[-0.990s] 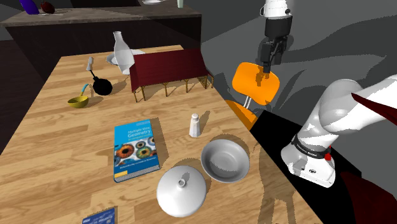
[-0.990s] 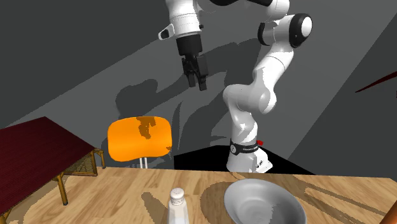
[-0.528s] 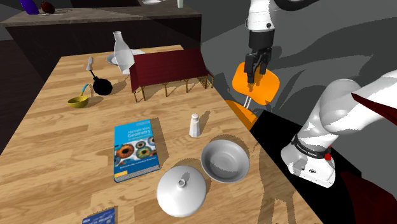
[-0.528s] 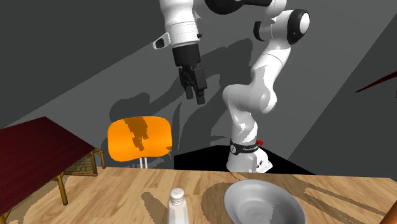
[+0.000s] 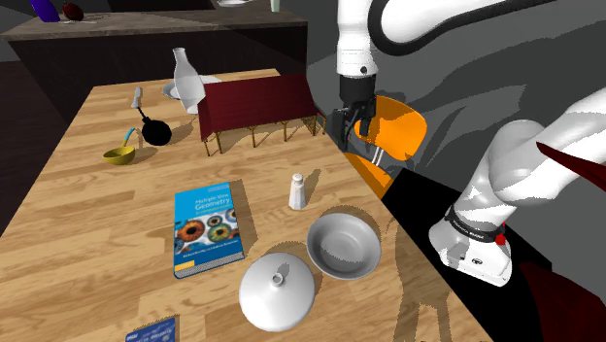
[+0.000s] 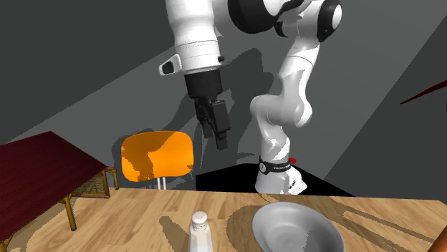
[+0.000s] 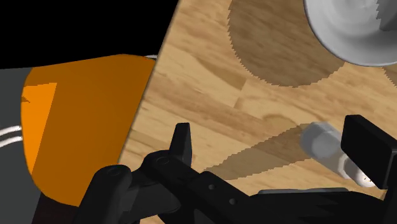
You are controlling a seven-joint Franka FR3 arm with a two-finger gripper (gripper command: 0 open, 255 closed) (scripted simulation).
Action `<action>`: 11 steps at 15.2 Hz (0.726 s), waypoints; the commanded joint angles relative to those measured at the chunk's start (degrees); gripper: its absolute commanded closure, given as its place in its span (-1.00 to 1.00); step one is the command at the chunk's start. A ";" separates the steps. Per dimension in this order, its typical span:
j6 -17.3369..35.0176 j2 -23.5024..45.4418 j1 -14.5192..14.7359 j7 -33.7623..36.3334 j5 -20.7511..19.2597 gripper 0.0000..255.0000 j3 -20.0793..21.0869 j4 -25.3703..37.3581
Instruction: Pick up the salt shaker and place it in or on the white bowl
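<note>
The salt shaker (image 5: pixel 297 190) is a small white upright bottle on the wooden table (image 5: pixel 97 204), just beyond the grey-white bowl (image 5: pixel 344 245). It also stands at the lower edge of the second exterior view (image 6: pixel 200 230), beside the bowl (image 6: pixel 295 228). My black gripper (image 5: pixel 350 131) hangs in the air over the table's edge by the orange chair (image 5: pixel 393 131), well above the shaker and apart from it. In the wrist view the gripper (image 7: pixel 277 149) is open with nothing between its fingers. There the shaker (image 7: pixel 320 140) lies close to one finger (image 7: pixel 369 153), and the bowl (image 7: pixel 356 32) is beyond it.
A white domed lid (image 5: pixel 277 289) lies beside the bowl, and a blue book (image 5: pixel 207 231) lies further to the shoulder view's left. A dark red low table (image 5: pixel 257 102), a glass vase (image 5: pixel 185 81), a black pan (image 5: pixel 152 128) and a yellow bowl (image 5: pixel 119 153) occupy the far end.
The arm has swung toward the shoulder view's left and come down, carrying the gripper from high above the orange chair to the table's edge. The shaker and bowl have not moved.
</note>
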 commanded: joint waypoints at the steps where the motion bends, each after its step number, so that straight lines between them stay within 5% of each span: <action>1: 3.14 3.85 0.33 1.35 0.58 -1.00 1.51 1.50; 11: 15.75 22.41 1.95 9.19 -0.55 -1.00 8.05 10.65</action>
